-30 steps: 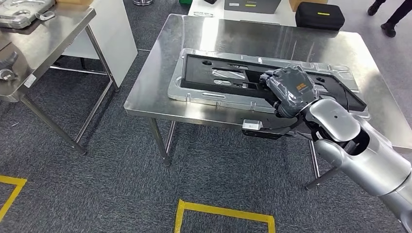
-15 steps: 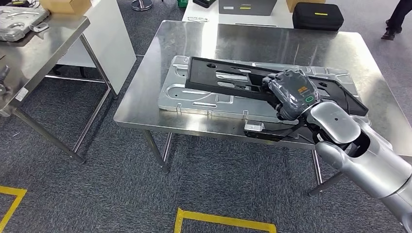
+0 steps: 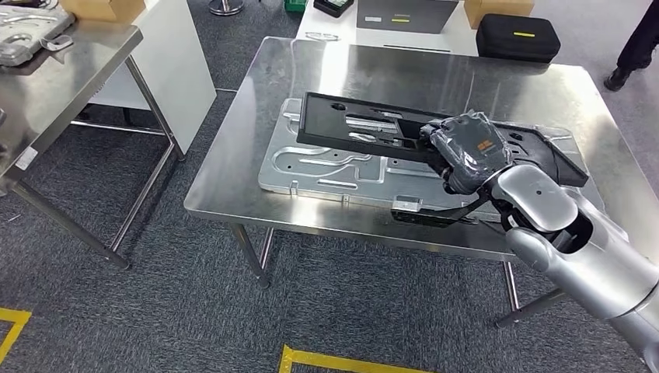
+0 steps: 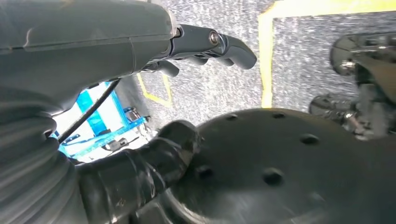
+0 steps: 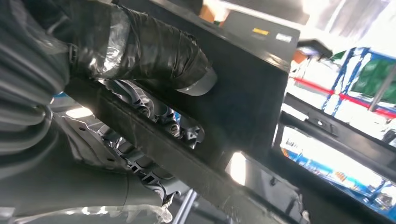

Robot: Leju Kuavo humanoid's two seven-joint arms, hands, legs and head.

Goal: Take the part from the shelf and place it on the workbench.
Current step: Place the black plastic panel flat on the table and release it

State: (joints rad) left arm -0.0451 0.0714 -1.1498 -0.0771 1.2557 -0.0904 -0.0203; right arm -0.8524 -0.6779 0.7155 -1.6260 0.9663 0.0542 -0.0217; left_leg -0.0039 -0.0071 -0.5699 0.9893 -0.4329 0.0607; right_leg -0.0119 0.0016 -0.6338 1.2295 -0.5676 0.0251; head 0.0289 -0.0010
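Since a second ago, the black panel (image 3: 365, 128) has shifted only slightly, its free corner still over the silver plate (image 3: 311, 167) lying on the table (image 3: 435, 66). The right hand (image 3: 465, 150) grips the panel's near edge, thumb wrapped over it in the right wrist view. The left hand (image 4: 205, 42) hangs by the floor, fingers loosely apart, holding nothing. Carrying is still under way: the panel is over the table but not yet laid flat and released.
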